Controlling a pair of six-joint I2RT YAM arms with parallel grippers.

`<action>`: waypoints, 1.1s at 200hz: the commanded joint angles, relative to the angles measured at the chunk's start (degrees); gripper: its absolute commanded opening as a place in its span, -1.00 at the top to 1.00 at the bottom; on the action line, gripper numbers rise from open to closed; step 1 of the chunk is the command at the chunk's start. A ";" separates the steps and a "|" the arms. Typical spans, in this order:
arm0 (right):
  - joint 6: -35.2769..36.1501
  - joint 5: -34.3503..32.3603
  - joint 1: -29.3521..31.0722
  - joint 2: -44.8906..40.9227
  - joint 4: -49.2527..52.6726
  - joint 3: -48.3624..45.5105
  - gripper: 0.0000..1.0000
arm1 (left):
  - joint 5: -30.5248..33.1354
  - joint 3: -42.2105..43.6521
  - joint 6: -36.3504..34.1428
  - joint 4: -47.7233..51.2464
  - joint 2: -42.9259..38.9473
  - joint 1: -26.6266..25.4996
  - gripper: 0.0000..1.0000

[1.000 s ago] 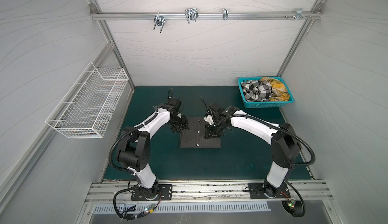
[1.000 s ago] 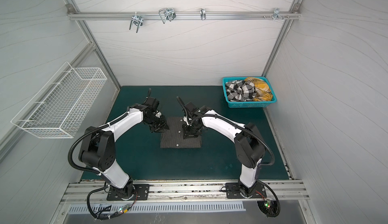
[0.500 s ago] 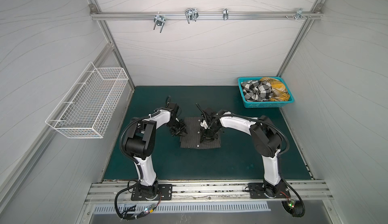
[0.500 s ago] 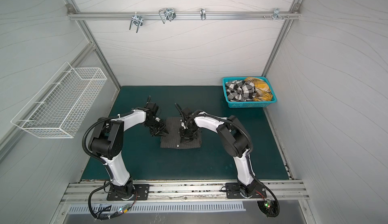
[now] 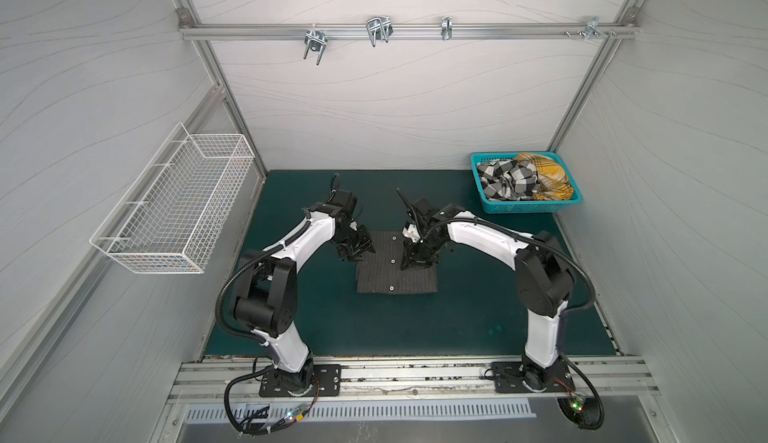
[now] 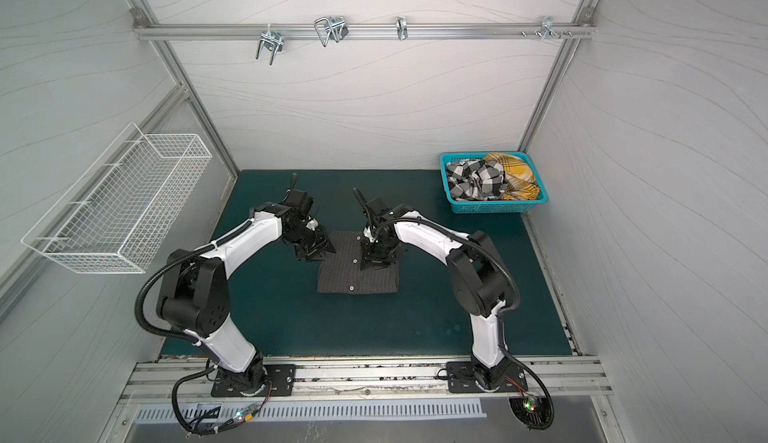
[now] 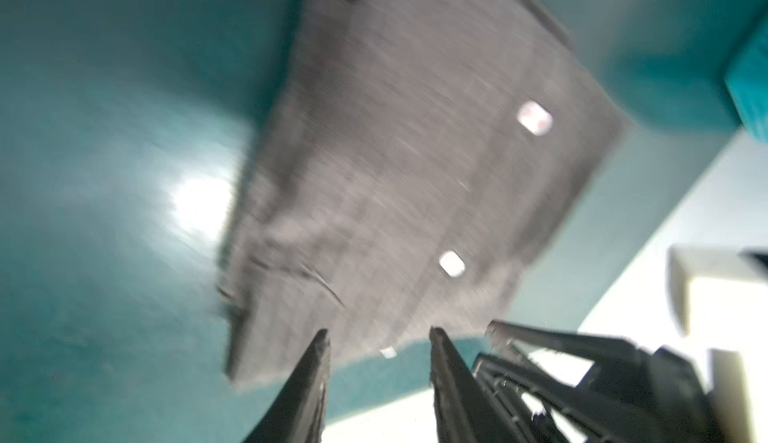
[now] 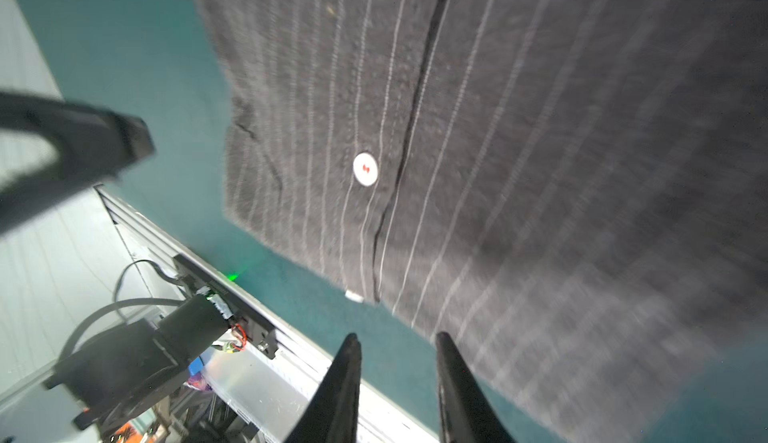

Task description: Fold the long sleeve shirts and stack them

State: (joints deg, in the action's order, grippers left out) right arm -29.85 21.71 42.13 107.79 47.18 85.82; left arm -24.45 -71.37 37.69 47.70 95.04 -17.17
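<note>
A dark charcoal pinstriped shirt (image 5: 397,281) (image 6: 357,282) lies folded into a flat rectangle mid-mat, white buttons up. My left gripper (image 5: 359,256) (image 6: 312,256) hovers over its far left corner, open and empty; the left wrist view shows its tips (image 7: 378,333) apart above the shirt (image 7: 415,171). My right gripper (image 5: 415,264) (image 6: 375,264) hangs over the shirt's right half, open, nothing between its tips (image 8: 397,335), the shirt (image 8: 540,129) below. A black-and-white check shirt (image 5: 507,179) (image 6: 478,179) and a mustard plaid shirt (image 5: 548,175) (image 6: 515,173) lie crumpled in the basket.
The teal lattice basket (image 5: 523,209) (image 6: 490,208) stands at the mat's far right corner. A white wire basket (image 5: 174,208) hangs on the left wall. A metal rail with hooks (image 5: 374,34) runs overhead at the back. Aluminium base rails edge the mat's front.
Both grippers have risen off the folded shirt and their jaws have spread a little. The arms have drawn back from their low reach. The shirt has stayed flat in place.
</note>
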 commanded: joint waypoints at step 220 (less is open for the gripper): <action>-3.25 -0.83 -1.34 -4.58 -5.33 -24.70 0.58 | -3.18 29.59 4.53 -10.39 -4.97 -1.54 0.51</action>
State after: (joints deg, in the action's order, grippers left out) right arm -30.72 21.78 38.89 105.54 40.62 64.38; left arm -29.34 -45.43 41.01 34.65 91.44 -18.55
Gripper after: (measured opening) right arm 0.211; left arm 0.245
